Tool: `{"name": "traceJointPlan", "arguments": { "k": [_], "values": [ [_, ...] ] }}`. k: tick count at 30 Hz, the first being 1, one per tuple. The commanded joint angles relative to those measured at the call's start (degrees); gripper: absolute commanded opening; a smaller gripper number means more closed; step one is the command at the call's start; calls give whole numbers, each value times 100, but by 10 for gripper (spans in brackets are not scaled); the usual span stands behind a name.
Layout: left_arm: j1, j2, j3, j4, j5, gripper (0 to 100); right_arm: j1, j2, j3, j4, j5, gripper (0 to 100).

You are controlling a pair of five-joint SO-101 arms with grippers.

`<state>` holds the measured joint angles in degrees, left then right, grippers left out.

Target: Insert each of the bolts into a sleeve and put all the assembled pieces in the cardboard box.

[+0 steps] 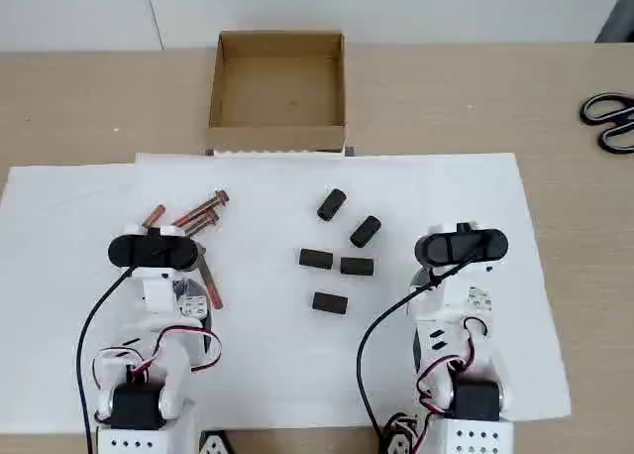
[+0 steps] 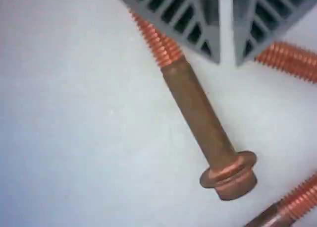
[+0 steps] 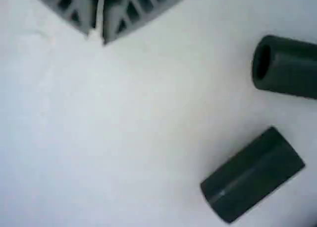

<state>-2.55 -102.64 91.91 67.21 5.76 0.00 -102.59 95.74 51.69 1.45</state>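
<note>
Opening step: left gripper (image 2: 228, 61), jaws nearly closed and empty, hovers over a copper bolt (image 2: 198, 113) on white paper (image 1: 446, 176), right gripper (image 3: 97, 38) likewise closed near loose black sleeves (image 3: 252, 180); next, probably, widen and grasp the bolt's shank.

I stand at a light wooden table (image 1: 79, 97). A large white paper sheet (image 1: 277, 365) covers its near part. Behind the table is a white wall (image 1: 416, 3). Black scissors (image 1: 609, 120) lie at the right edge.
</note>
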Motion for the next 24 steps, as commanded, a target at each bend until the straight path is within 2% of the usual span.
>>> {"name": "traceJointPlan", "arguments": {
  "k": [1,16,24],
  "values": [
    [-18,-62,-22,-123,9,7,22,-66,79,4,53,4],
    [-18,-62,-22,-123,9,7,4,-66,79,4,35,4],
    [-18,-62,-22,-123,9,7,-505,-66,79,4,53,4]
  ]
}}
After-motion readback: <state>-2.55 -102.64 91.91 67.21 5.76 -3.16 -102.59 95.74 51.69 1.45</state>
